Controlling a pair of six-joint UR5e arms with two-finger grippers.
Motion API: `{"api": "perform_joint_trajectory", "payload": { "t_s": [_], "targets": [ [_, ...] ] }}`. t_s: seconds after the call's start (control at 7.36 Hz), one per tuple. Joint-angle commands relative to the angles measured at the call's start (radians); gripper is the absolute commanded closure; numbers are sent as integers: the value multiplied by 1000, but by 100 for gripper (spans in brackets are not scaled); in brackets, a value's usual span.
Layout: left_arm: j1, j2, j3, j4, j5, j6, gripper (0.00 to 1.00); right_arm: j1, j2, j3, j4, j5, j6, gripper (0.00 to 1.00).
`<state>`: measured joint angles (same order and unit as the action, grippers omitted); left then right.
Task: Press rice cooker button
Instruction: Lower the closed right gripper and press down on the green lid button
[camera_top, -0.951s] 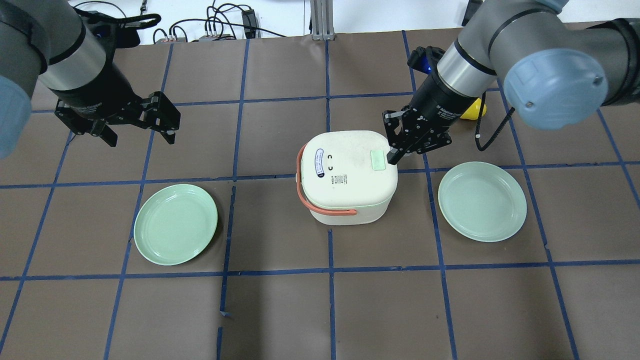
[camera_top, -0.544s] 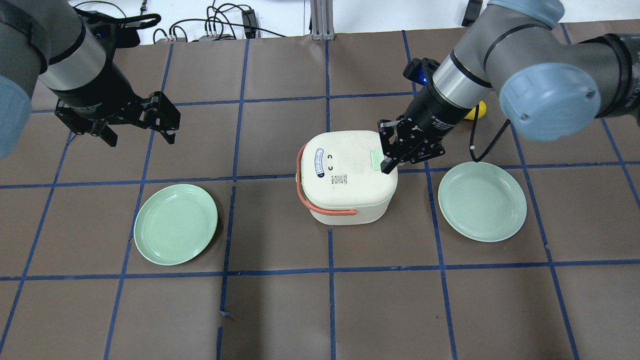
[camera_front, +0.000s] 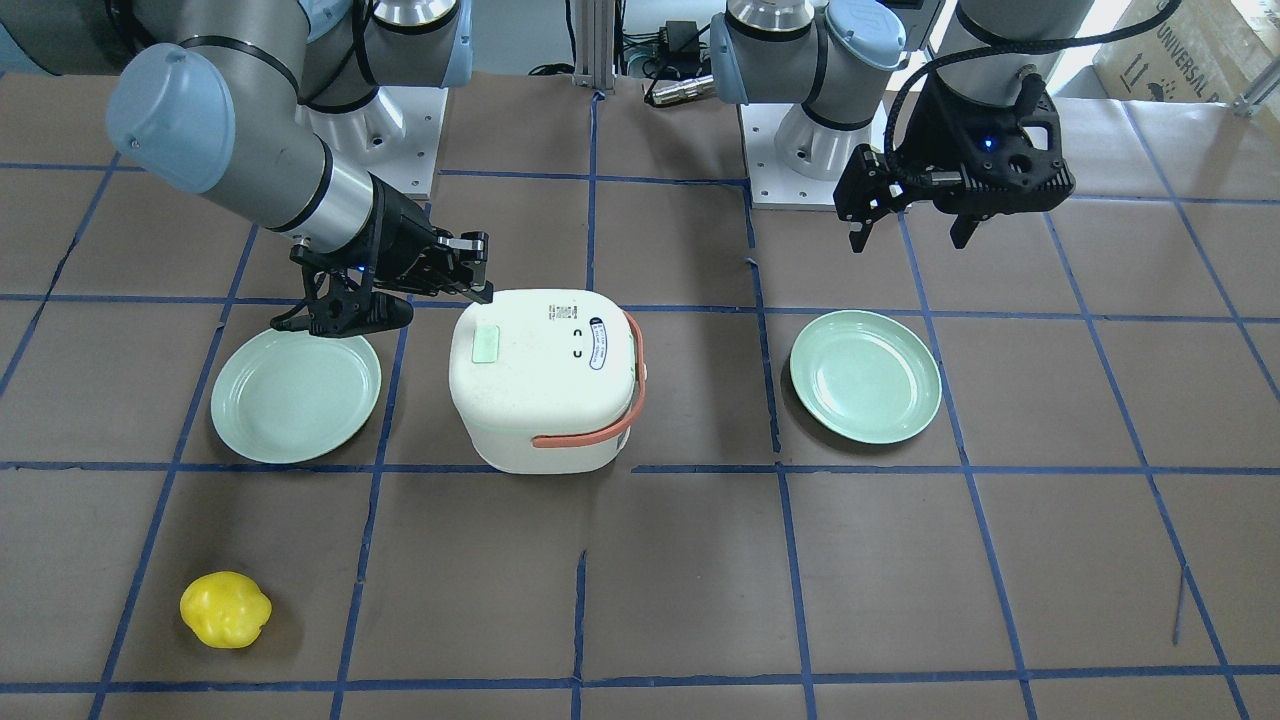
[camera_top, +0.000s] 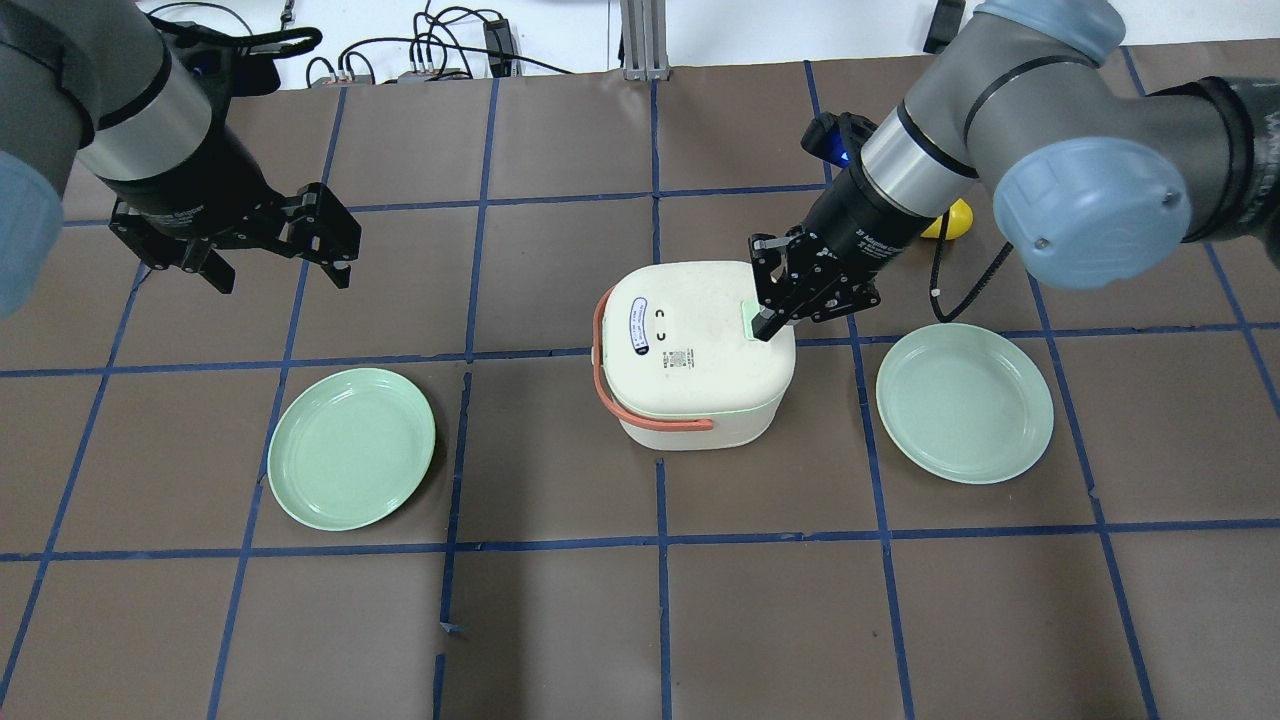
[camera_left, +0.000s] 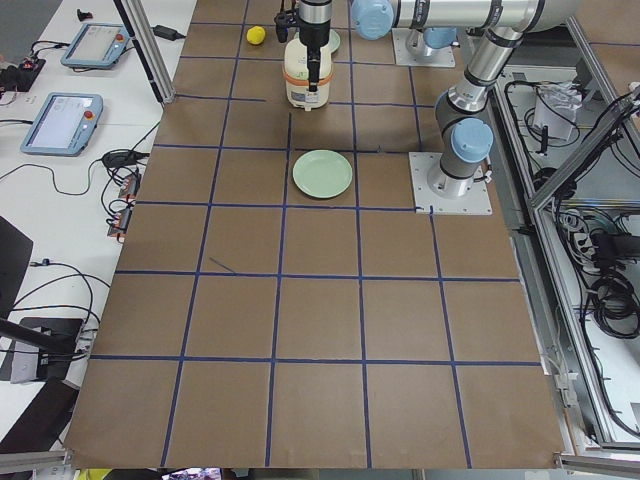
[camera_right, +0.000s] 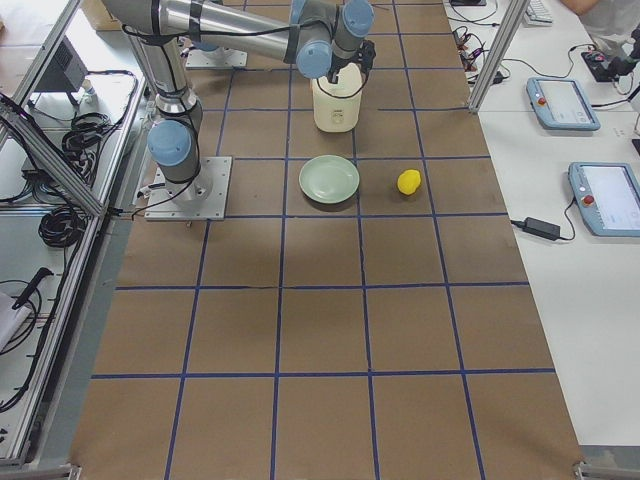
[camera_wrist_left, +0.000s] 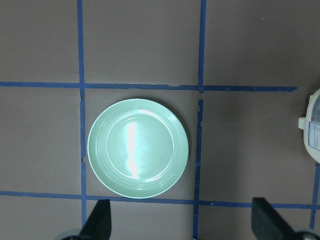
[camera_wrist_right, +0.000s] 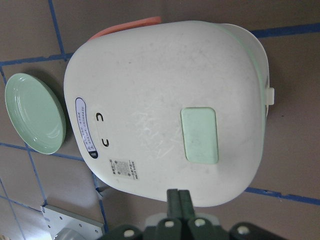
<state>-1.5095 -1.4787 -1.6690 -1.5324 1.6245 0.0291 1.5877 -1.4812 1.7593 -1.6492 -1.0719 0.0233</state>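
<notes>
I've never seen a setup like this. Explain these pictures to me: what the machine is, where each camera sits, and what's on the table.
This is a robot with two arms at a brown table marked with blue tape. Each arm ends in a two-finger gripper. Two pictures look down on the table, one from behind the robot and one facing it. Two look along it from its ends, and two come from cameras on the wrists.

On the table stand a white rice cooker with a green button on its lid, two green plates, the left plate and the right plate, and a yellow fruit.

The right gripper is shut, holds nothing and points at the lid by the button. Whether it touches cannot be told. The left gripper hangs open and empty, off to the side.
</notes>
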Motion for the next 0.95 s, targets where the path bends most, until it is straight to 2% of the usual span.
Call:
{"api": "perform_joint_trajectory", "payload": {
  "t_s": [0.0,0.54,0.82],
  "targets": [
    [0,0,0,0,0,0,0,0,21,0,-56,-10,0,98],
    [0,0,0,0,0,0,0,0,30,15,-67,3,1,98],
    [0,0,0,0,0,0,0,0,30,46,-112,3,1,97]
  ]
}}
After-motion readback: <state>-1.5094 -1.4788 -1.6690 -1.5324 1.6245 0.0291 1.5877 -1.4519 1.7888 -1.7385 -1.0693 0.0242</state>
